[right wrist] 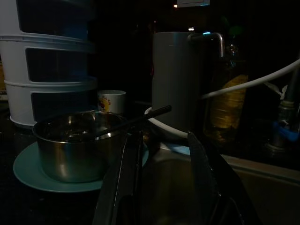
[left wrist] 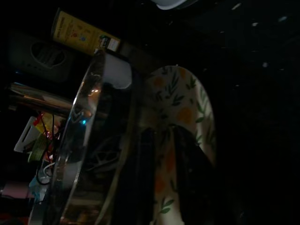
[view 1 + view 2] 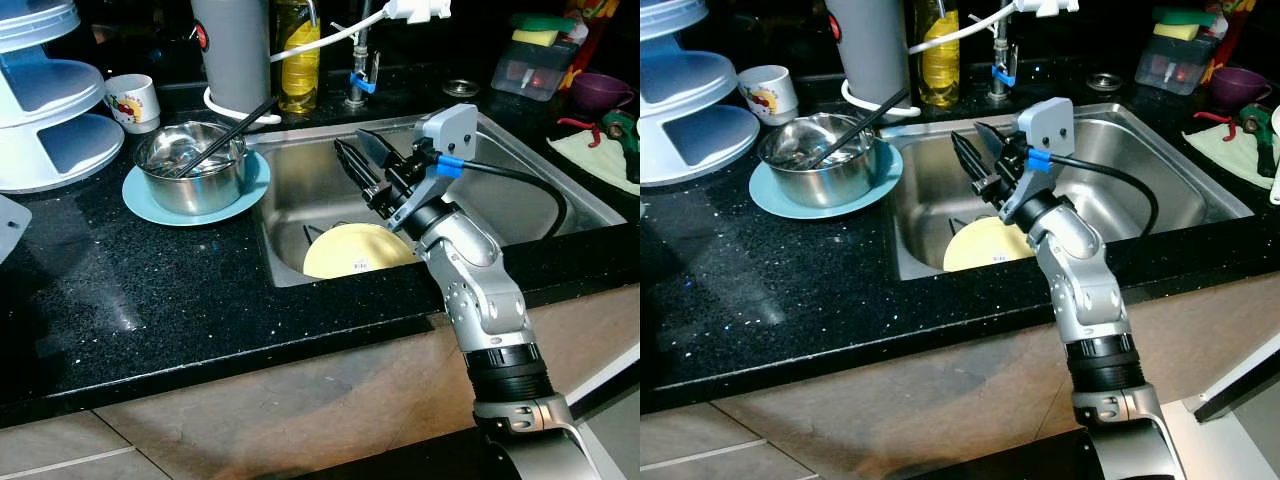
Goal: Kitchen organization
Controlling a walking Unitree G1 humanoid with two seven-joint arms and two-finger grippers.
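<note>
We see a black speckled counter with a stainless steel sink set into it. Our right arm reaches over the sink, and the right claw hangs above the basin with its two black fingers spread apart, gripping nothing. Below it, a pale yellow plate lies in the bottom of the sink.

To the left of the sink, a steel bowl sits on a light blue plate, and dark chopsticks lean in the bowl, sticking out over its rim toward the back. Behind the bowl stand a grey kettle and a bottle of yellow oil, with a small white cup further left, beside a white and blue tiered rack. A tap rises behind the sink.

The left wrist view is very dark. In it, the left claw sits close against a white plate with orange and green leaf patterns, beside a shiny metal rim; we cannot tell whether the fingers grip the plate.
</note>
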